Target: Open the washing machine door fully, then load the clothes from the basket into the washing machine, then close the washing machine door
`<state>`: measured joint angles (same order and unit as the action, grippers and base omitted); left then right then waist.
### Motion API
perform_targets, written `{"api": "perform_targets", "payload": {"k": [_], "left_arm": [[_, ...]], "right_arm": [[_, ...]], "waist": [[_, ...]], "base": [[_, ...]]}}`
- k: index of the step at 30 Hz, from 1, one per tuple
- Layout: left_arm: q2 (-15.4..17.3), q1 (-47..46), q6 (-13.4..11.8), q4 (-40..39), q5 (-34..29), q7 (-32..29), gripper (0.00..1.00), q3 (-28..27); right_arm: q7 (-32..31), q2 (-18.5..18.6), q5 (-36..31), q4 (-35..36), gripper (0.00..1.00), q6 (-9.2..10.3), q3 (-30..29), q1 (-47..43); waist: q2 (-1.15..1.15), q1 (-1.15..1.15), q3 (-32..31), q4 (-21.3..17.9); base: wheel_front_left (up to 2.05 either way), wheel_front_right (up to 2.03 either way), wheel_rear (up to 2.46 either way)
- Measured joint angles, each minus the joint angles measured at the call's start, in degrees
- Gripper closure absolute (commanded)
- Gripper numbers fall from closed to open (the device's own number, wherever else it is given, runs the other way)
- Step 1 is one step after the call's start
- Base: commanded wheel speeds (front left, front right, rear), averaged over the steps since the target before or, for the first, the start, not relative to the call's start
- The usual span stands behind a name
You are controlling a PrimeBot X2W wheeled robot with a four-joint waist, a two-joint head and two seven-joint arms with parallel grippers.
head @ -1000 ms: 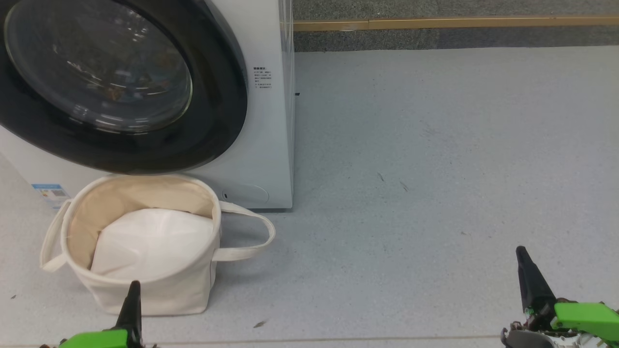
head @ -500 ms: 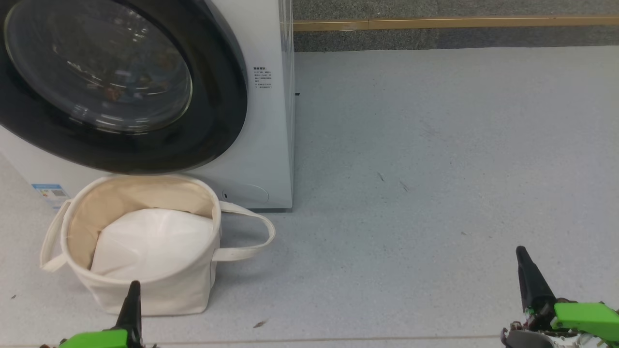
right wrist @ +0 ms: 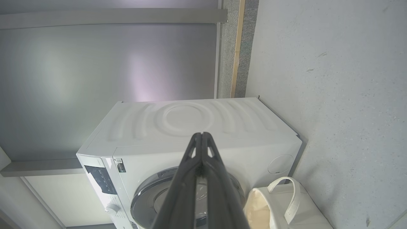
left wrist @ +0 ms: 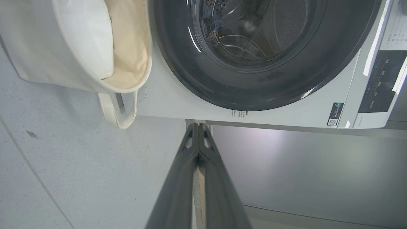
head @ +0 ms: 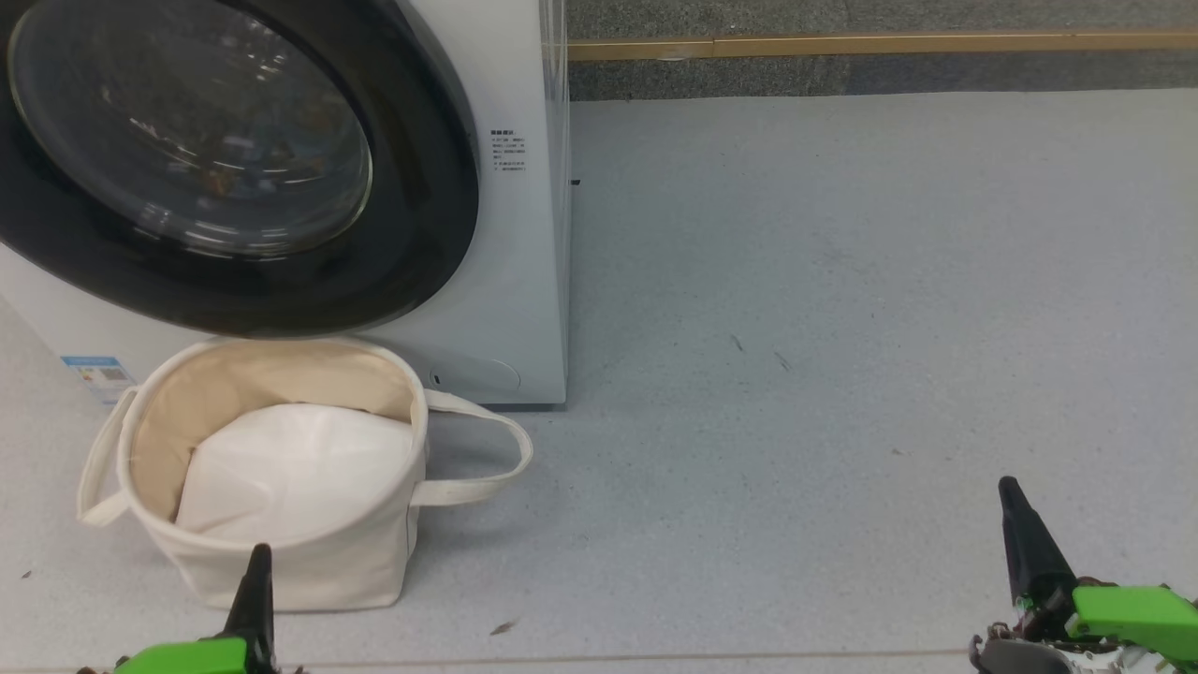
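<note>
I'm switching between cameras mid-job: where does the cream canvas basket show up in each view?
Head view: the round cream canvas basket stands lower left on the floor.
Left wrist view: the basket is in the upper left corner, seen sideways.
Right wrist view: the basket is at the bottom right edge.
Shared landmark: the white front-loading washing machine; the basket stands right at its front.

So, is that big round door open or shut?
Shut. The washing machine door lies flush against the white front of the washing machine; no gap shows around its black rim in the head or left wrist view.
</note>
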<state>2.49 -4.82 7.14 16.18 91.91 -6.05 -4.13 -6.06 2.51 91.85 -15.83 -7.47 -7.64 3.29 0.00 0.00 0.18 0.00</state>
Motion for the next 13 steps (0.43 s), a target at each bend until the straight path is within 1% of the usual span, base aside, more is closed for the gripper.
{"api": "perform_targets", "payload": {"k": [13], "left_arm": [[0.0,0.0,0.0,0.0,0.0,0.0,1.00,0.0]], "right_arm": [[0.0,0.0,0.0,0.0,1.00,0.00,0.0,0.0]], "waist": [[0.00,0.00,0.0,0.0]], "base": [[0.00,0.00,0.00]]}}
